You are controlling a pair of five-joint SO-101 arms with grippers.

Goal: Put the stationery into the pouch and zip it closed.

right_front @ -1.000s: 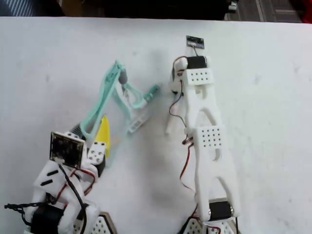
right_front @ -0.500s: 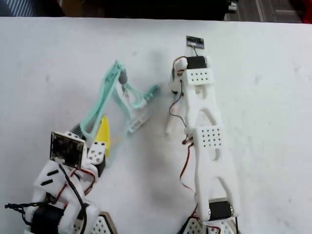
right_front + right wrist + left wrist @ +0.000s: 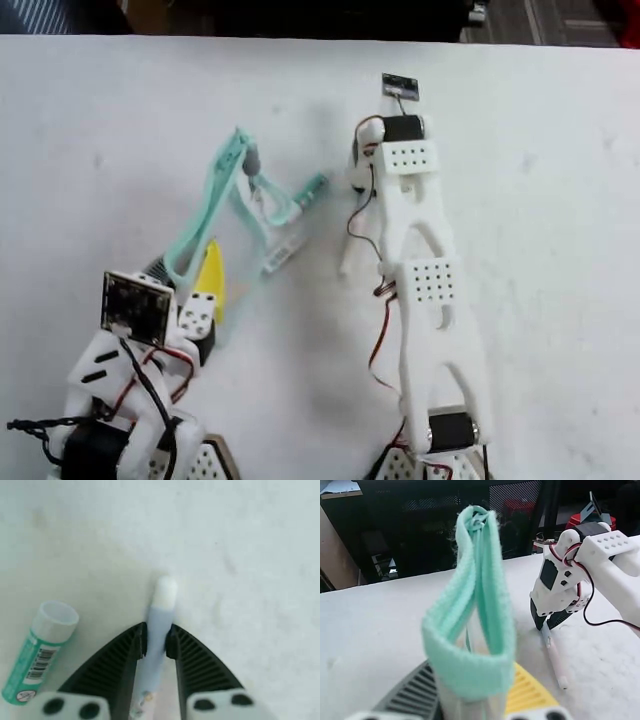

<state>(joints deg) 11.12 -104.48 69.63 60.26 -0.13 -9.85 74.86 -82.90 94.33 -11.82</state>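
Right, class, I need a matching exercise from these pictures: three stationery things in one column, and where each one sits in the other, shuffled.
Things:
1. pouch
2. pen
3. glue stick

Places:
A. lying free on the table
B. clamped in the right pincer
C. gripped by the left pincer

Pairs: 1-C, 2-B, 3-A

Left hand (image 3: 470, 692) clamped, right hand (image 3: 156, 632) clamped, outstretched
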